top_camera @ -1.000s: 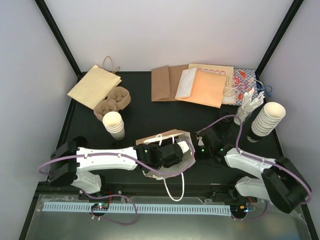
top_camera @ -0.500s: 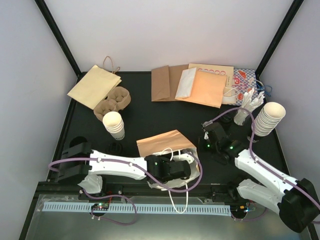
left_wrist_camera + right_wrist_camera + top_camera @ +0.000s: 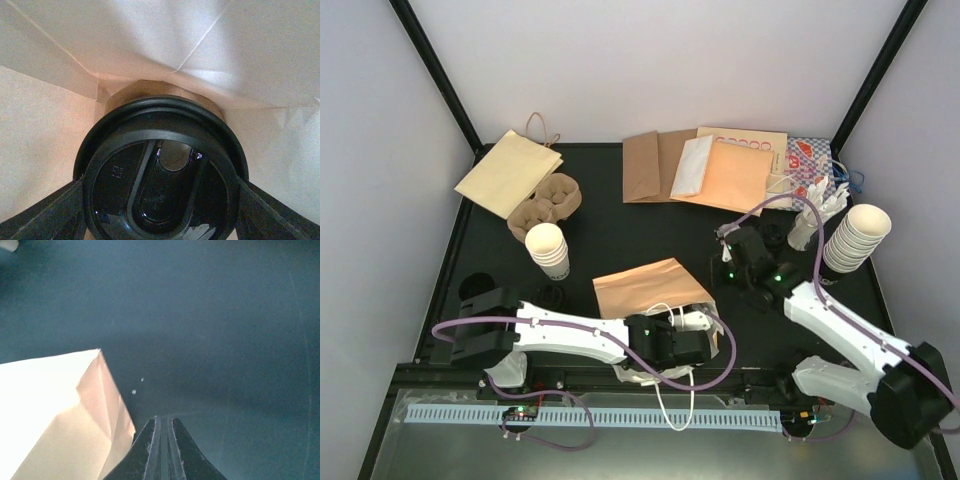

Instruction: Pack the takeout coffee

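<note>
A brown paper bag (image 3: pixel 645 288) lies on its side on the black table, with its mouth toward the near edge. My left gripper (image 3: pixel 160 202) is inside the bag, shut on a takeout coffee cup. The cup's round black sip lid (image 3: pixel 160 170) fills the left wrist view between both fingers (image 3: pixel 45 215). In the top view only the left wrist (image 3: pixel 665 345) shows at the bag's mouth. No second lidded cup is in view. My right gripper (image 3: pixel 725 262) is shut and empty. It hovers over bare table by the bag's far right corner (image 3: pixel 60 410).
A brown pulp carrier tray (image 3: pixel 545 203) and a stack of lidless cups (image 3: pixel 548 250) stand at the left. More cup stacks (image 3: pixel 855 238) and white cutlery (image 3: pixel 815 215) are at the right. Flat paper bags (image 3: pixel 720 170) lie along the back. Loose black lids (image 3: pixel 550 297) lie near the left arm.
My left arm has turned a little in the bag with the cup, and the bag is in about the same place. My right gripper has risen near the bag's far right corner and moved a little toward the back.
</note>
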You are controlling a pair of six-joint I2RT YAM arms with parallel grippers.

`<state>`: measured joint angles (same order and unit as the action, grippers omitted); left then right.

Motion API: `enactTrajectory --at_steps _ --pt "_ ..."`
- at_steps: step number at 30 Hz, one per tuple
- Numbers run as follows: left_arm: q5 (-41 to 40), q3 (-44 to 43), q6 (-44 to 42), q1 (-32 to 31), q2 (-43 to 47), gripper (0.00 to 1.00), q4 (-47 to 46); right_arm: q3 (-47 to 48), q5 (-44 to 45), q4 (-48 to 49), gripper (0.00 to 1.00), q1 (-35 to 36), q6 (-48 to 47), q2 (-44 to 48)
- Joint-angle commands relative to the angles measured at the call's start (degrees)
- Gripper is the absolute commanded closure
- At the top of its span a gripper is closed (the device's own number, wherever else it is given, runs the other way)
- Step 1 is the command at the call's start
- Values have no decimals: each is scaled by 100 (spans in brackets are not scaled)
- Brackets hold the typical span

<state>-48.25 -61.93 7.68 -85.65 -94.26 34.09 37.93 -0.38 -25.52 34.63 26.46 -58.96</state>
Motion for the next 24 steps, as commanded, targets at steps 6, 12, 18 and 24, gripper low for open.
enactTrajectory --at_steps 6,12,18,24 --pt "-296 -313 270 -20 -243 62 751 1254 -212 144 87 -441 -123 -1661" --pt "-239 -271 281 -14 -198 62 691 2082 -966 10 71 -577 -403 -2807" --pt "-222 -232 230 -5 -215 62 620 2568 -1455 181 62 -631 -421 -3632" --pt "-188 -206 208 4 -164 62 551 3087 -2234 222 62 -651 -387 -4456"
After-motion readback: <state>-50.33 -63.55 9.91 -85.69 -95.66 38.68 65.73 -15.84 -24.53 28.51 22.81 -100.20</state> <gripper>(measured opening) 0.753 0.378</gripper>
